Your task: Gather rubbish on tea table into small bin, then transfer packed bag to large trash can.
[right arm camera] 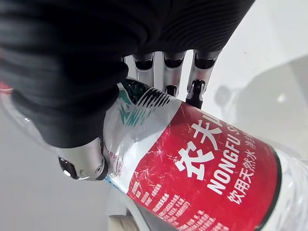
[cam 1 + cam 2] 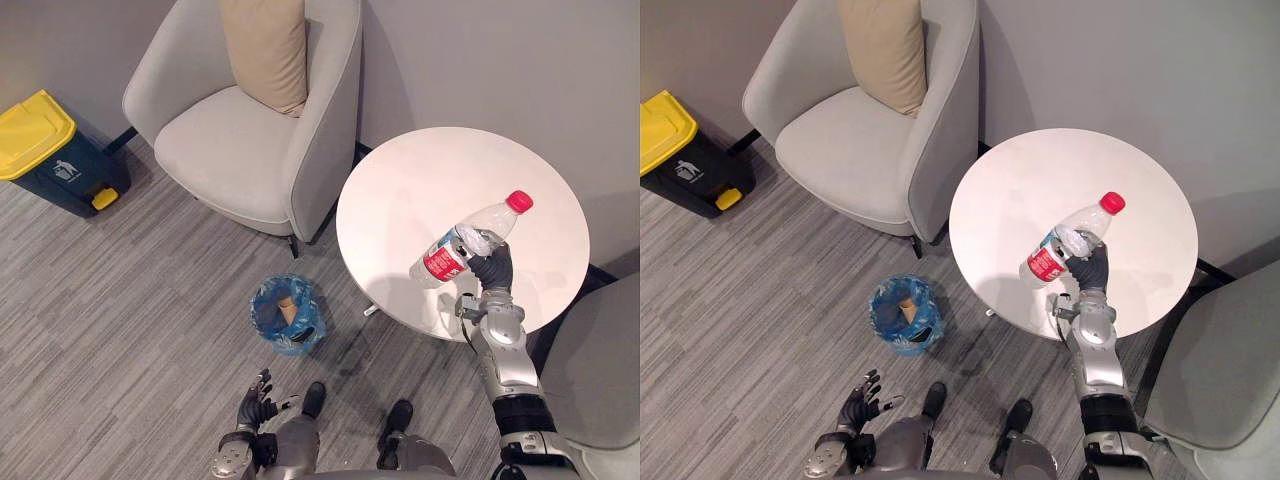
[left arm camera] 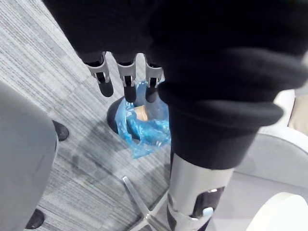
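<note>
A clear plastic bottle point(image 2: 463, 244) with a red cap and red label is tilted above the round white tea table point(image 2: 420, 190), cap pointing to the back right. My right hand point(image 2: 492, 268) is shut on the bottle's middle; in the right wrist view the fingers point(image 1: 166, 65) and thumb curl round the labelled bottle point(image 1: 202, 163). The small bin point(image 2: 288, 313), lined with a blue bag and holding a brown piece of rubbish, stands on the carpet left of the table. My left hand point(image 2: 254, 404) hangs low with straight fingers point(image 3: 126, 79), holding nothing, near the small bin point(image 3: 144, 122).
A large dark trash can point(image 2: 50, 150) with a yellow lid stands at the far left. A grey armchair point(image 2: 250, 120) with a beige cushion is behind the small bin. Part of a second grey chair point(image 2: 600, 360) sits at the right edge.
</note>
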